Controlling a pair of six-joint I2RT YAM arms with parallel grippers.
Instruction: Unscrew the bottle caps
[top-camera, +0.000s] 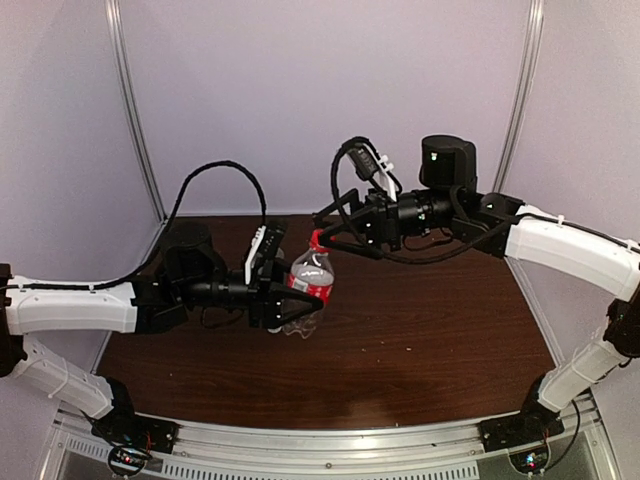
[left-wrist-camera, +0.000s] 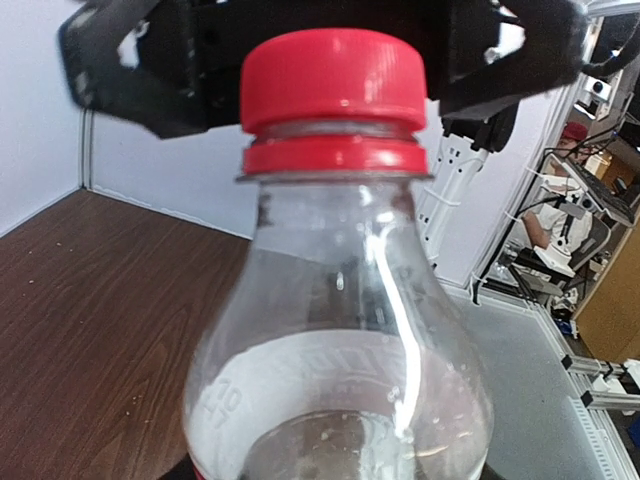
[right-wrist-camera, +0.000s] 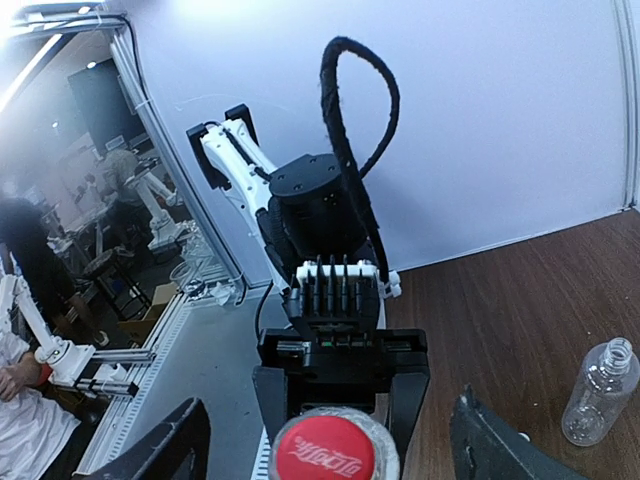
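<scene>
Dark wood-grain table (top-camera: 430, 340) lay under both arms. Left claw (top-camera: 298, 300) was clamped on the clear plastic bottle with a red label band (top-camera: 312, 272), upright. Right claw (top-camera: 325, 237) gaped around its round red plastic screw cap (left-wrist-camera: 333, 80), gripping nothing. Bottle looked light and squashy; I'd pinch the cap's sides.

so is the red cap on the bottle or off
On. The red cap sits on the neck of the bottle, just above the red collar ring, in both wrist views. Whether it is already loosened: cannot tell.
</scene>
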